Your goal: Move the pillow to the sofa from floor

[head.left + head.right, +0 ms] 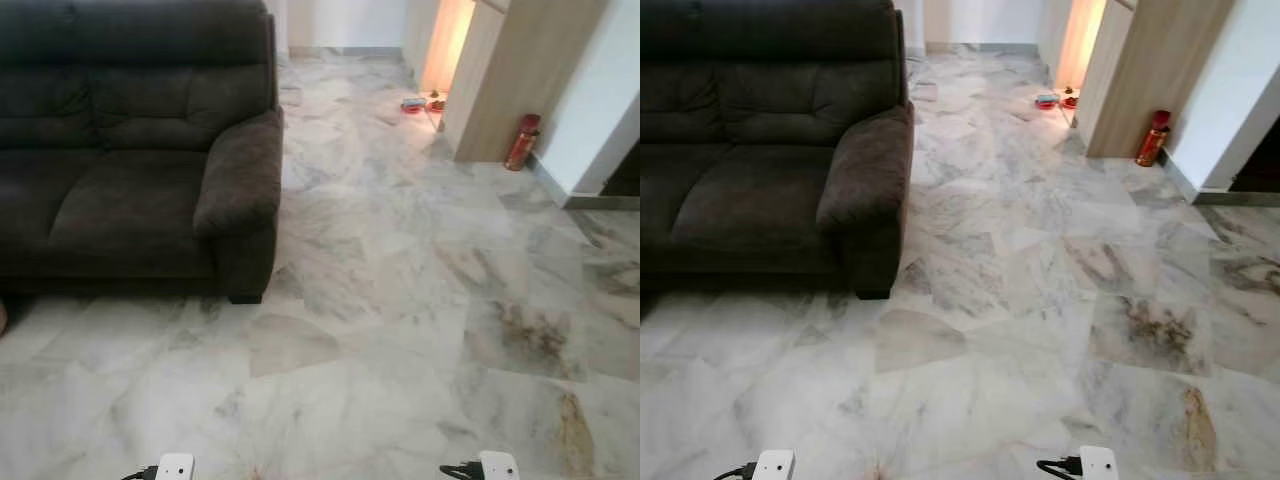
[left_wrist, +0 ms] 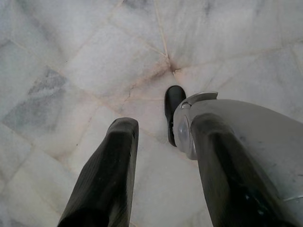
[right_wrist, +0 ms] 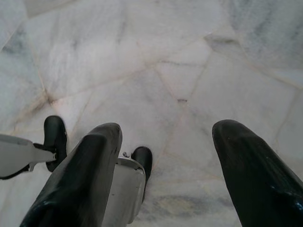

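Note:
A dark brown sofa (image 1: 130, 150) stands at the left on the marble floor (image 1: 400, 330), its seat bare and its armrest (image 1: 240, 170) facing the open room. A small tan sliver (image 1: 2, 318) shows at the picture's left edge, low by the sofa's front; I cannot tell what it is. Both arms hang down at my sides. My left gripper (image 2: 163, 125) is open over bare floor, with nothing between its fingers. My right gripper (image 3: 168, 130) is open too and holds nothing. My own black feet (image 3: 54, 137) stand on the tiles below them.
A wooden cabinet (image 1: 520, 70) stands at the back right with a red fire extinguisher (image 1: 522, 141) beside it. Small red and blue items (image 1: 415, 103) lie near a lit doorway. Wide floor lies between me and the sofa.

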`<state>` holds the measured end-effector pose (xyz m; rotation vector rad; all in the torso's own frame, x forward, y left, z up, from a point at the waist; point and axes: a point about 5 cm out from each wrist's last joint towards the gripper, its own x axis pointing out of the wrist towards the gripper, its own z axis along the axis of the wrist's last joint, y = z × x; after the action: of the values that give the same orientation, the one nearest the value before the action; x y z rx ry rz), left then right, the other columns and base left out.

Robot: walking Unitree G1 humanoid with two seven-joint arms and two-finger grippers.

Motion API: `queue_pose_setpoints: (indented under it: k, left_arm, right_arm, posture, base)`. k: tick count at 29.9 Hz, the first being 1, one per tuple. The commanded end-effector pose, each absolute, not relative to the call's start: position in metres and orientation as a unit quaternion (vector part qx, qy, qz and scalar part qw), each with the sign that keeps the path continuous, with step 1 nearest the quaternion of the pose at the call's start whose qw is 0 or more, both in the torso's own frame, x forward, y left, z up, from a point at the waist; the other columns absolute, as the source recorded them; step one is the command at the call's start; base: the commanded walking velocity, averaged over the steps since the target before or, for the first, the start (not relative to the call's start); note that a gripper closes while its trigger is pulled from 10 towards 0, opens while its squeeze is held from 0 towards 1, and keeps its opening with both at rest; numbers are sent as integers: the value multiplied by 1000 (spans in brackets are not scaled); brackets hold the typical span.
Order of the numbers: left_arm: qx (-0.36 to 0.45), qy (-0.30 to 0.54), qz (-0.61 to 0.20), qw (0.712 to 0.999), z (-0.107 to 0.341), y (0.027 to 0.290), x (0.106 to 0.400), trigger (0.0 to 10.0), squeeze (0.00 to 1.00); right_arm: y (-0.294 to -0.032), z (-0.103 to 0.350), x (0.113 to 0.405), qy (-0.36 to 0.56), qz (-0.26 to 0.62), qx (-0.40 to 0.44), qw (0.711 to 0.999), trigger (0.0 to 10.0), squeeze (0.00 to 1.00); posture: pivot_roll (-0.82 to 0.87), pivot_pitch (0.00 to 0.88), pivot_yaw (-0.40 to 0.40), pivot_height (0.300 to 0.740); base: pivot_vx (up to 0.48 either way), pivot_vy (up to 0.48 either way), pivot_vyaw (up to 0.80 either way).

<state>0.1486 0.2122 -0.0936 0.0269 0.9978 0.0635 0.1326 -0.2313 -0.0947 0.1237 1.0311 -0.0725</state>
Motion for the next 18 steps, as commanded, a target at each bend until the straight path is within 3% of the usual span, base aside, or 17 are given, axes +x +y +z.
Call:
queue_pose_setpoints:
  k: [1, 18]
  left_arm:
    - [14, 489, 28, 872, -95, 213, 145, 10000, 0]
    - [13, 487, 27, 873, -94, 214, 147, 10000, 0]
  right_arm:
    - [-232, -94, 133, 487, -46, 66, 870, 10000, 0]
    - [-232, -94, 134, 484, -50, 69, 871, 10000, 0]
  posture:
    - [47, 0, -29, 740]
    - [52, 0, -34, 740]
  base:
    - [0, 0, 0]
    - [0, 0, 0]
